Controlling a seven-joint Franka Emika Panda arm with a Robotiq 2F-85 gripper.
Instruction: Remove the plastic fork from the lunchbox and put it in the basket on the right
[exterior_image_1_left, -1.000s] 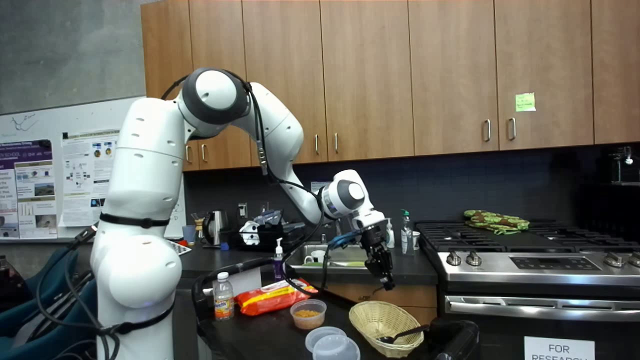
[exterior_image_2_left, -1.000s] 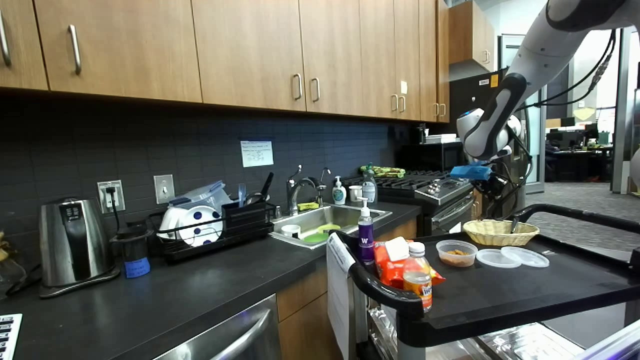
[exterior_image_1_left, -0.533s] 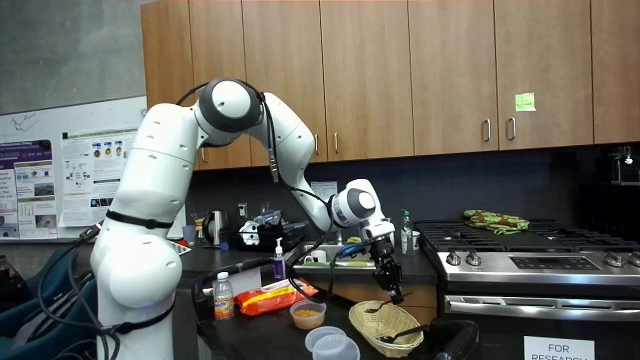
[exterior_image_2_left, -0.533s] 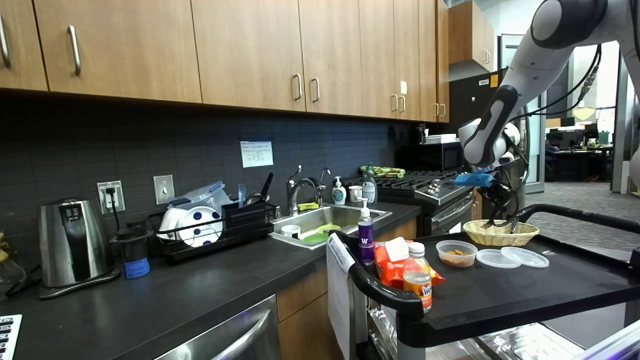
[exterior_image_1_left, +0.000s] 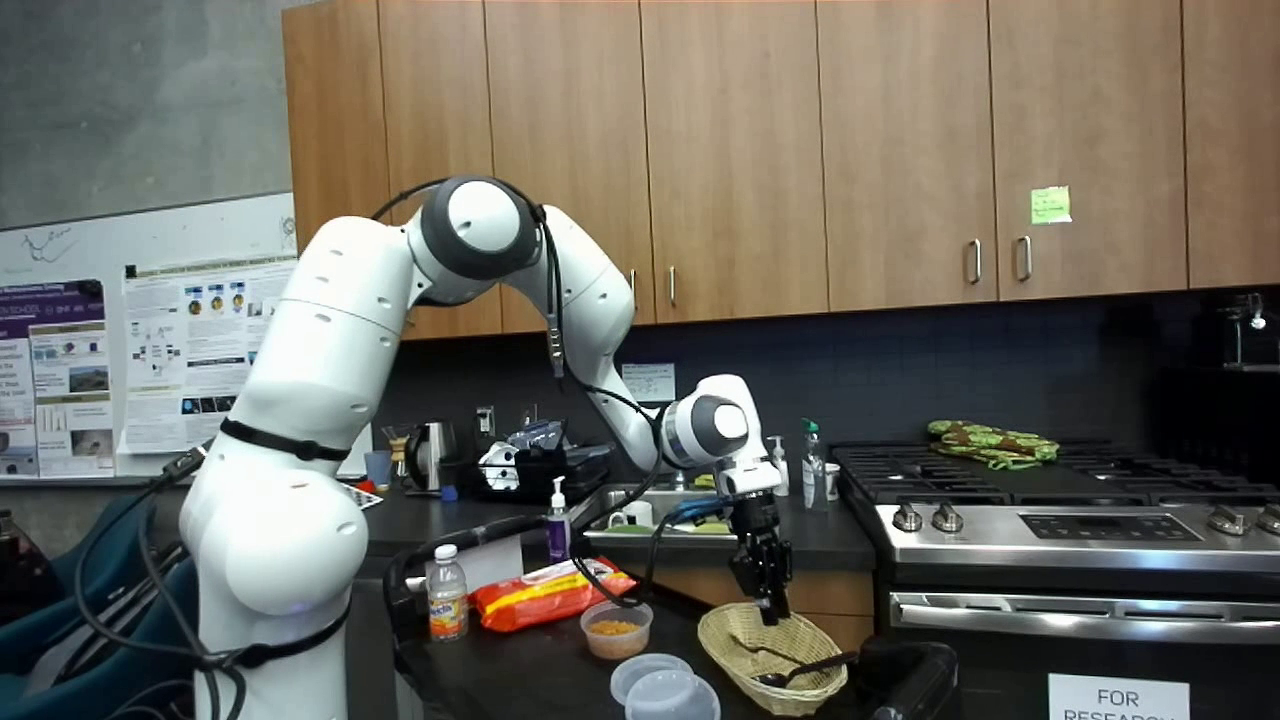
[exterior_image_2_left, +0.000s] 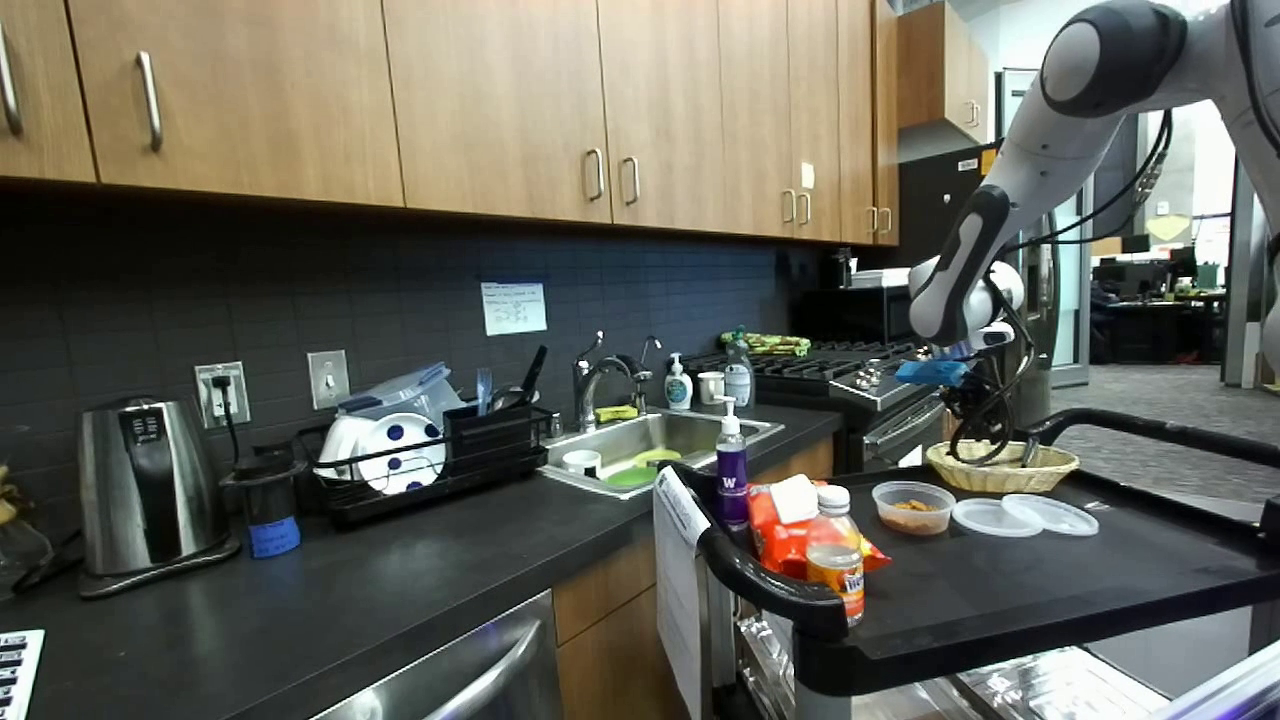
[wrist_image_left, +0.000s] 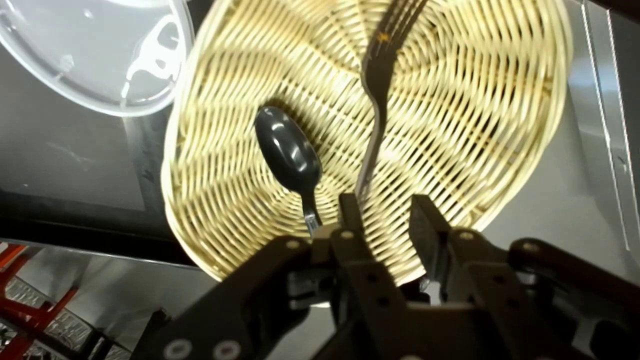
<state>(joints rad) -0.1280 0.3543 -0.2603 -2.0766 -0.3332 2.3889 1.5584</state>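
The tan wicker basket (wrist_image_left: 225, 150) stands on the black cart top (exterior_image_2_left: 1000, 590). The fork (wrist_image_left: 379, 85) lies inside the basket, with an orange speck (wrist_image_left: 383, 37) at the base of its tines; the end of its handle is hidden behind one finger of the Robotiq gripper (wrist_image_left: 385, 200). The gripper is positioned over the basket, its fingers spread, with bare wicker showing in the gap between them. Contact between fork and finger cannot be determined. The black spoon (wrist_image_left: 287, 150) lies in the basket beside the fork. Two translucent round lids (exterior_image_2_left: 1050, 513) lie just beside the basket. The lunchbox (exterior_image_1_left: 612, 648), a clear round tub containing orange food (exterior_image_1_left: 612, 627), stands near the basket.
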